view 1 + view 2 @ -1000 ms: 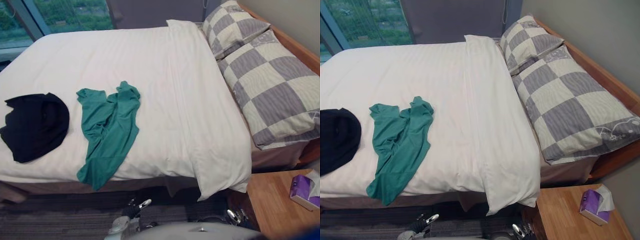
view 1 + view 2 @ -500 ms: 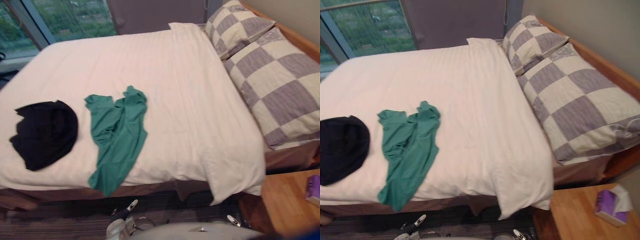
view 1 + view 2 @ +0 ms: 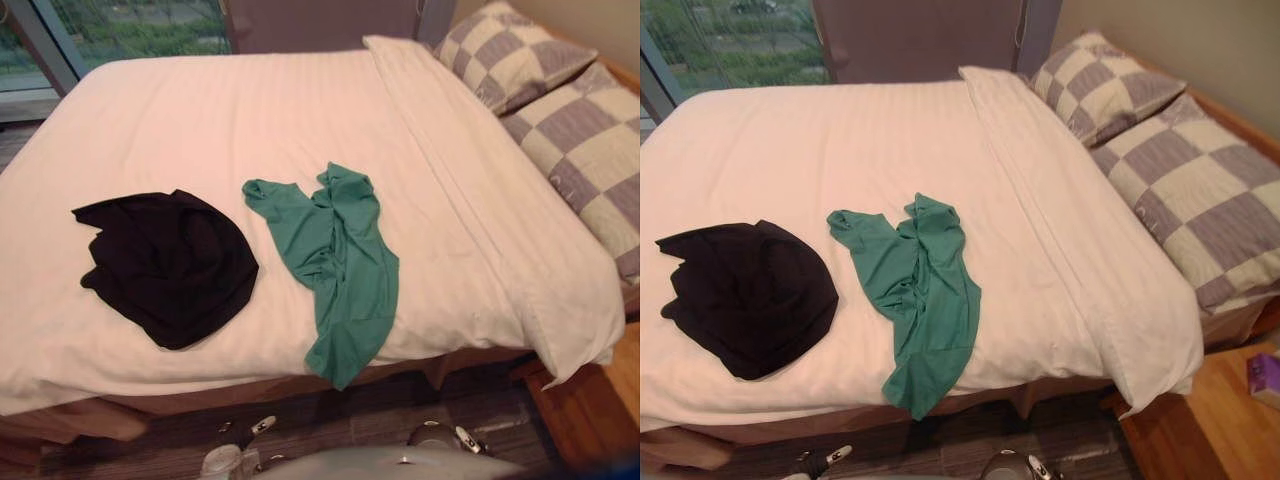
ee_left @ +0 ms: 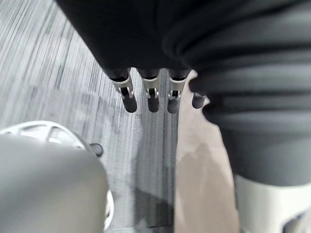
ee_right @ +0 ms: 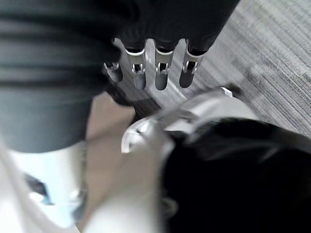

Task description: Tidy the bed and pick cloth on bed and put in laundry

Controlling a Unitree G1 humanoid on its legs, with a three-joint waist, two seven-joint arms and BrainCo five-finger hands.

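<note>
Bed (image 3: 250, 110): black cloth (image 3: 170, 265) centre-left, green cloth (image 3: 340, 260) centre frame.
Left hand (image 4: 151, 94), right hand (image 5: 163, 73): fingers straight, empty.

Counted in the head views: one bed (image 3: 180, 398), covered by one white duvet (image 3: 840, 140). Found lying on the duvet: two cloths, namely one black cloth (image 3: 170, 265) and one green cloth (image 3: 340, 265). Recorded at the head end: two checked pillows, the far pillow (image 3: 1105, 85) and the near pillow (image 3: 1200, 200). Noted beside the bed: one wooden side table (image 3: 1230, 430), bearing one purple box (image 3: 1265, 378). Logged in the wrist views: two hands, one left hand (image 4: 151, 94) and one right hand (image 5: 163, 73).
</note>
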